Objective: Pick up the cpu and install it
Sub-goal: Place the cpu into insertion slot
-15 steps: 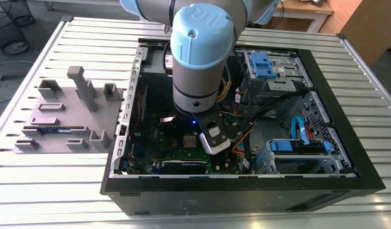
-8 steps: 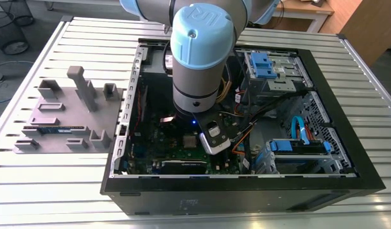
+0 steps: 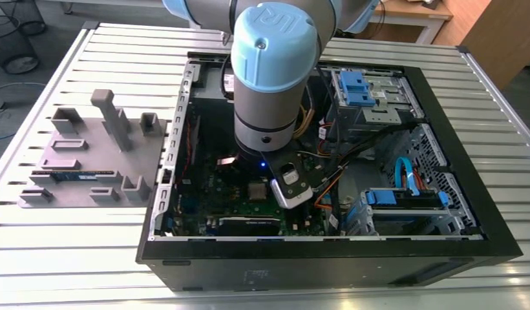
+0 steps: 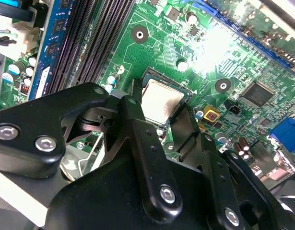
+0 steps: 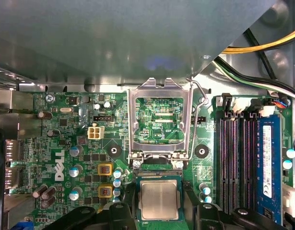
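Presently cpu (image 5: 158,197) lies seated in socket (image 5: 159,176), directly between the tips of the claw (image 5: 160,213); claw spread apart, gripping nothing

Big white letters (image 5: 59,165) are printed on the green board (image 5: 65,139). Raised letters mark the arm's blue cap (image 3: 278,26). A white label (image 5: 267,160) with tiny print runs along the blue memory stick (image 5: 277,143).

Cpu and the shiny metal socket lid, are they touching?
Apart. In the first wrist view the metal socket lid is flipped open, away from the cpu, whose silvery top lies bare.
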Tool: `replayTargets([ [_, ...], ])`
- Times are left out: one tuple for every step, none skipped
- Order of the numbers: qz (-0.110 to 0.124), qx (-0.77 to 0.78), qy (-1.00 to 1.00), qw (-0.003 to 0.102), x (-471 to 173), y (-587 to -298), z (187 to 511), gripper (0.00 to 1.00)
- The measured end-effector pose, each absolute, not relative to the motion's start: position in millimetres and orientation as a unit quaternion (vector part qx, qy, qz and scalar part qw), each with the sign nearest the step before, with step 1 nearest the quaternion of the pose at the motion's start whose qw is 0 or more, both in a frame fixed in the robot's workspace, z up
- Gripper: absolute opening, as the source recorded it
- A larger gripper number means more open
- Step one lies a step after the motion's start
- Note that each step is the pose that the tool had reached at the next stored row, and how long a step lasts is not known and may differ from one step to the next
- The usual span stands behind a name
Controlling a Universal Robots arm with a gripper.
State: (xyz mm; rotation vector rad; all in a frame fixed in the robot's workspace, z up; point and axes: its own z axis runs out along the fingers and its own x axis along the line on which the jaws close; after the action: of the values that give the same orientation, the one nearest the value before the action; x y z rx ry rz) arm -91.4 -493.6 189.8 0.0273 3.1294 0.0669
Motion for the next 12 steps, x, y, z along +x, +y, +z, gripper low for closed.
replayTargets([
  [0.021,0.009,1.0,0.006,-91.4,-493.6,189.8,0.49],
  [0.021,0.009,1.0,0.006,-91.4,-493.6,189.8,0.49],
  [0.021,0.009,1.0,0.006,-91.4,-493.6,189.8,0.49],
  [0.021,0.009,1.0,0.006,-91.4,-493.6,189.9,0.49],
  [0.021,0.009,1.0,0.006,-91.4,-493.6,189.9,0.49],
  [0.021,0.009,1.0,0.006,-91.4,-493.6,189.9,0.49],
  [0.021,0.009,1.0,0.006,-91.4,-493.6,189.9,0.49],
  [0.021,0.009,1.0,0.006,-91.4,-493.6,189.9,0.49],
  [0.021,0.009,1.0,0.006,-91.4,-493.6,189.9,0.49],
  [0.021,0.009,1.0,0.006,-91.4,-493.6,189.9,0.49],
  [0.021,0.009,1.0,0.006,-91.4,-493.7,189.9,0.49],
  [0.021,0.009,1.0,0.006,-91.4,-493.7,189.9,0.51],
])
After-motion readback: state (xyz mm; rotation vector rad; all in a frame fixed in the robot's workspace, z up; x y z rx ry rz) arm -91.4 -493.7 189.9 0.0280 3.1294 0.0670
